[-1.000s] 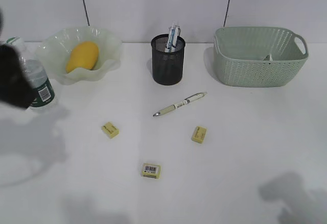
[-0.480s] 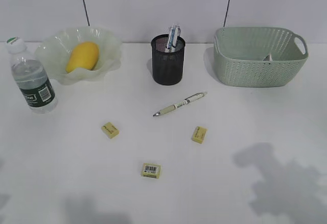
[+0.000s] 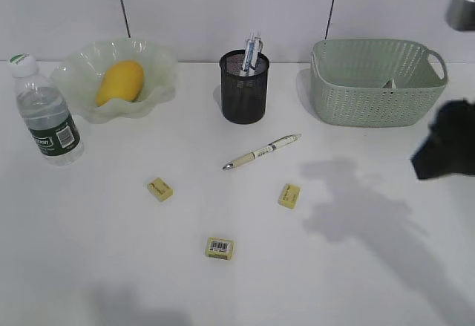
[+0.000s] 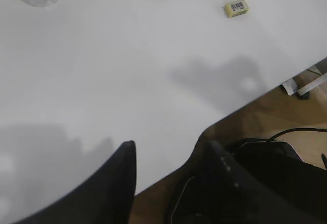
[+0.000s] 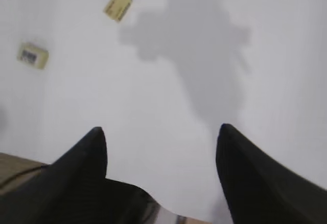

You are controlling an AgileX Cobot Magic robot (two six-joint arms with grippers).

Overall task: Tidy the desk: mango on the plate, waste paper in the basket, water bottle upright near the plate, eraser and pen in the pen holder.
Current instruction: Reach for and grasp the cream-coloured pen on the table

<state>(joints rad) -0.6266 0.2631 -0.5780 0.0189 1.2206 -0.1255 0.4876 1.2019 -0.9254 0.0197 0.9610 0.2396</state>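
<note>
While the mango (image 3: 120, 82) sits in the plate (image 3: 157, 62) and the water bottle (image 3: 46, 111) stands upright beside it, we are left with the small things on the desk (image 3: 111, 252): a pen (image 3: 261, 151) and three erasers. Our right claw (image 5: 161, 147) hangs over bare tabletop with its two dark jaws spread wide and nothing between them; in the room camera the right arm (image 3: 445, 148) shows only as a dark blur at the right edge, in front of the basket (image 3: 375, 96).

From that claw's camera, one eraser (image 5: 118, 4) lies well ahead and to the left, and a second eraser (image 5: 32, 55), the one with a barcode, lies further left and nearer. The pen lies beyond them, outside that camera's frame, between the erasers and the pen holder (image 3: 244, 92), which already has pens standing in it.

We judge the pen light, stiff and smooth, likely to roll or skid, so we would pinch it across the barrel near its middle. We judge the erasers light, slightly soft and grippy, and so low that the jaws must come almost to the tabletop and close on two opposite flat sides.

Our left claw (image 4: 168, 157) is half spread and empty, hanging at the desk's near edge. Whether the waste paper lies in the basket we cannot tell; only a pale scrap shows over its rim.
</note>
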